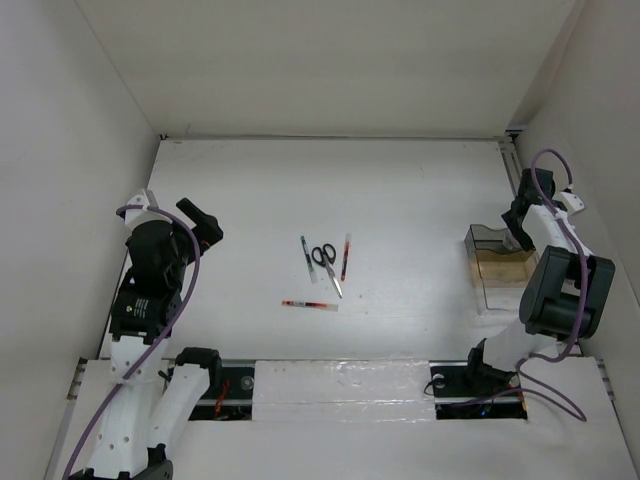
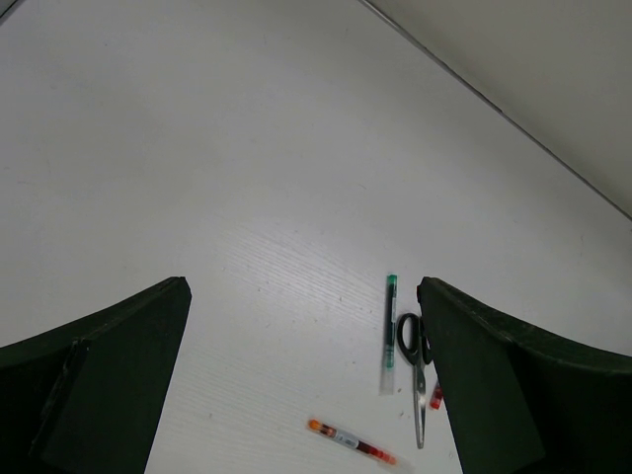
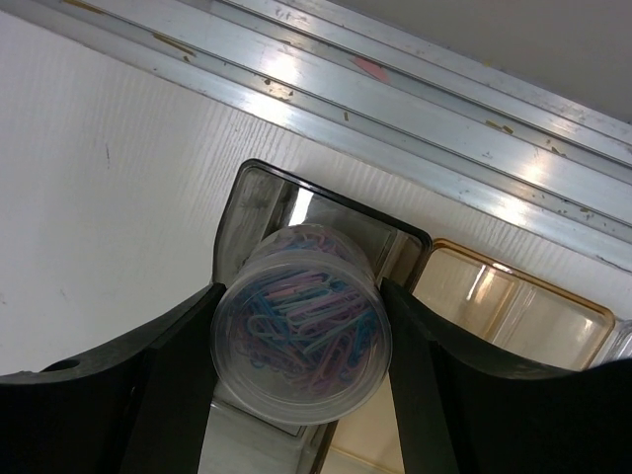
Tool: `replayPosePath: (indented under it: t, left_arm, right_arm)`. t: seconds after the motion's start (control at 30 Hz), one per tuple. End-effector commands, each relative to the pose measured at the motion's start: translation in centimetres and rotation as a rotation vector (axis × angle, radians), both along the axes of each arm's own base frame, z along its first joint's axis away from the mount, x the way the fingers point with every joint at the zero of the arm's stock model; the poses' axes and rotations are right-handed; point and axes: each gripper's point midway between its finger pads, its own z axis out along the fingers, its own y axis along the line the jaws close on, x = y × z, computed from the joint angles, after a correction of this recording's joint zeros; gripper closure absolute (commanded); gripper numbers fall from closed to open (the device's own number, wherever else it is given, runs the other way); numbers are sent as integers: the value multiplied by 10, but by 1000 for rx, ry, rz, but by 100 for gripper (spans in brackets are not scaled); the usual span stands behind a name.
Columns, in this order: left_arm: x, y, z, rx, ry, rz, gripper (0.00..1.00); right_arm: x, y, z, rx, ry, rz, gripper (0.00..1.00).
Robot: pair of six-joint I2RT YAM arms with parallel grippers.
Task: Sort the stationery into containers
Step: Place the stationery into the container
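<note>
— Stationery first: where does it lie?

— Most of it is mid-table [image 1: 400,200]. The scissors [image 1: 325,262] lie with handles to the far side and blades to the near side. The green pen [image 1: 304,255] is just to their left, and one red-and-dark pen [image 1: 345,256] is just to their right. A second red-and-dark pen [image 1: 310,304] lies crosswise nearer the arms, apart from the other three.

— And the left gripper [image 1: 203,222]?

— It hangs above the table's left side with its fingers spread wide and nothing between them. It is well apart from the pens.

— The right gripper [image 1: 518,228]?

— It is clamped on a round clear tub of paper clips [image 3: 301,351], pink and blue ones. The tub sits over the smoky box [image 3: 252,197]. I cannot tell whether it touches the floor of the box.

— The other container?

— An amber box [image 3: 513,306] sits just beside the smoky one, both close to the aluminium rail [image 3: 395,109] at the table's right edge.
</note>
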Motion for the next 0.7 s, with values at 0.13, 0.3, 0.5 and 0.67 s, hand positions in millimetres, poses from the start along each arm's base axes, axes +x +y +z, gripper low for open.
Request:
replayPosePath:
  t: [0.13,0.3,0.5,0.67]
  left_arm:
    - [2,0,9,8,-46,-6,0]
    - [2,0,9,8,-46,-6,0]
    - [0,-1,11,3,-55,-14,0]
    - [0,-1,15,1,-73,-14,0]
  right_arm:
    - [10,-7,9,-19,-66,-19,82]
    - [11,-6,16,-20,-83,-6,64]
    - [12,-2,18,-8,-107,7,35]
    - [12,-2,18,-8,-107,7,0]
